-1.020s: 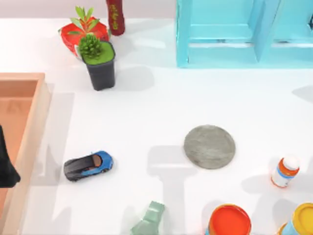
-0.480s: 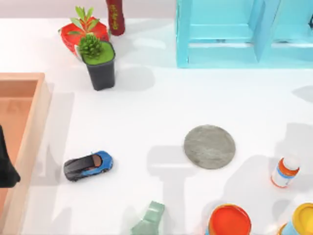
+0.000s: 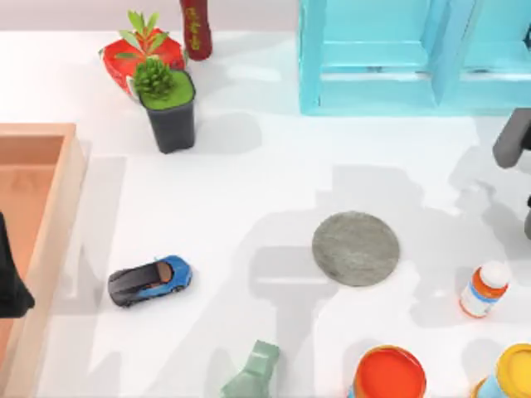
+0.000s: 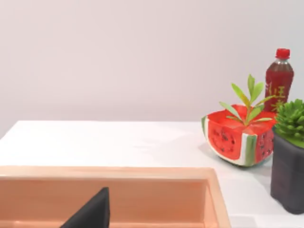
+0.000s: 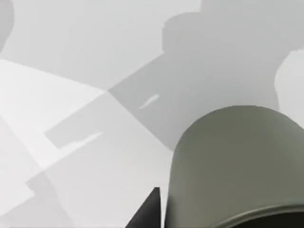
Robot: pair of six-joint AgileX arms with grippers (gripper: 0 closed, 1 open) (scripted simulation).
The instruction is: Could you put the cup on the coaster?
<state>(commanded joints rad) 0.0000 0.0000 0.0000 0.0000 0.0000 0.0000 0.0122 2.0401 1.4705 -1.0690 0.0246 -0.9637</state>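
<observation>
One cup (image 5: 232,166), olive-green, sits close under the right wrist camera, apparently clamped in the right gripper, whose arm shows at the table's right edge. Coaster (image 3: 355,248) waits bare, mid-table. Risk: release off-centre and the cup overhangs or tips. Left gripper (image 3: 10,278) is parked over the wooden tray (image 3: 51,240); its jaws I cannot tell.

A toy car (image 3: 150,281) lies between a wooden tray (image 3: 51,240) and orange-lidded can (image 3: 390,374).
</observation>
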